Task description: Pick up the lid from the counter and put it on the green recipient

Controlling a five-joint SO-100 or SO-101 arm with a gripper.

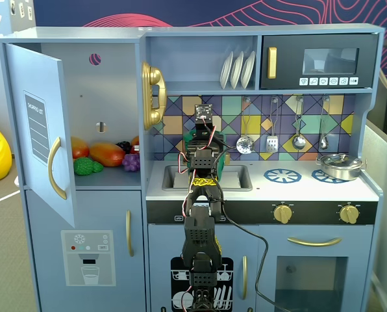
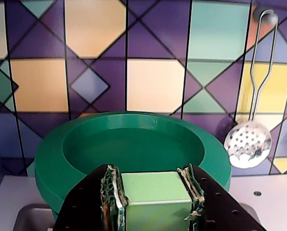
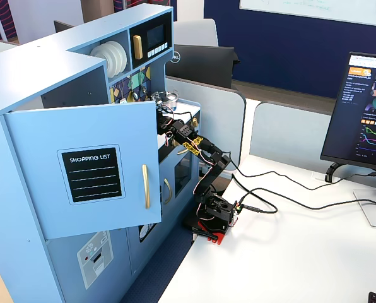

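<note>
In the wrist view my gripper [image 2: 150,179] is shut on a light-green square knob [image 2: 155,192]. The knob belongs to the lid [image 2: 85,144], a dark-green round disc with a sunken centre, held up in front of the tiled back wall. A fixed view shows the gripper [image 1: 201,140] above the sink, with a bit of the lid [image 1: 191,135] beside it. Low on the arm's right a dark-green patch [image 1: 219,166] shows in the sink area. It may be the green recipient, and the arm hides most of it. In another fixed view the gripper [image 3: 166,121] reaches into the kitchen.
A silver pan [image 1: 339,167] sits on the right burner. Utensils hang on the wall, with a slotted spoon [image 2: 247,144] close to the lid's right. The sink [image 1: 239,177] lies under the arm. The fridge door [image 1: 37,130] stands open at left.
</note>
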